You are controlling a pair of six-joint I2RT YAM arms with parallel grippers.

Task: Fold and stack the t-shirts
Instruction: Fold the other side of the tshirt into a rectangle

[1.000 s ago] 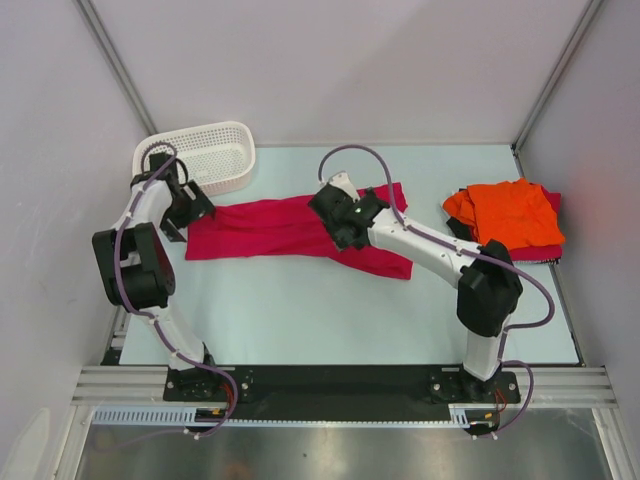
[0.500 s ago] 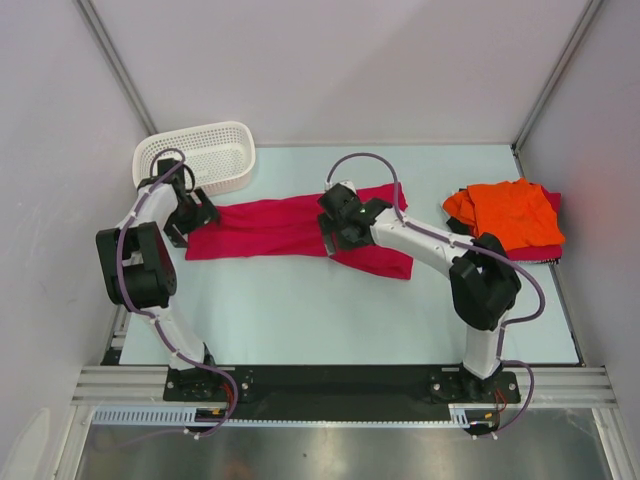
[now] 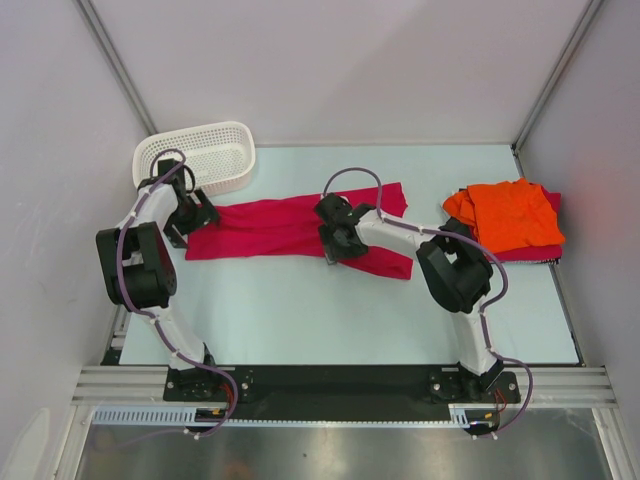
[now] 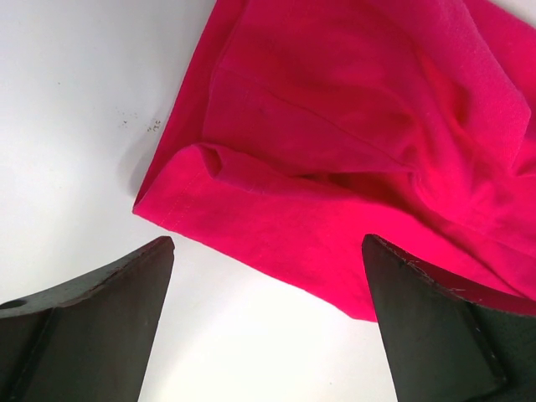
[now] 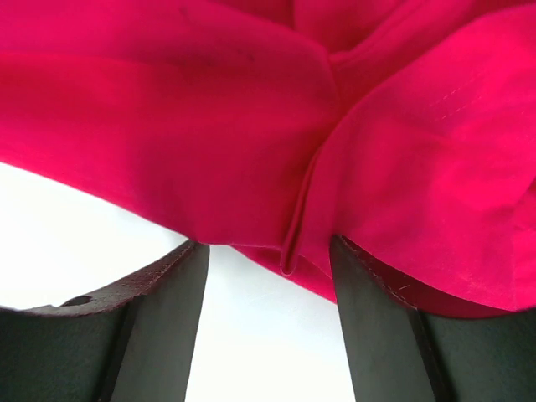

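- Right arm (image 3: 400, 232) has pulled its elbow inward. The right jaws have slid from the middle of the red shirt (image 3: 270, 225) to its near hem, narrowing as they went.
- Red shirt lies spread across the middle of the counter (image 3: 300, 320), long axis left to right. Its narrow end points left and the wider, rumpled end right.
- Orange shirt (image 3: 510, 212) sits folded at the counter's right edge on a second red shirt (image 3: 545, 252), apart from the spread one.
- Basket (image 3: 205, 152) stands in the far left corner, just beyond the red shirt's left end. The left arm (image 3: 140, 255) reaches up beside it.
- Left jaws stand wide open over the shirt's left end.
- Right jaws are part open, astride a fold in the near hem, and neither finger visibly presses it.
- From above, the right wrist hides that fold, and only its own camera shows the ridge (image 5: 289, 251).
- Left wrist view shows the hem corner doubled over (image 4: 180, 184) on bare counter.
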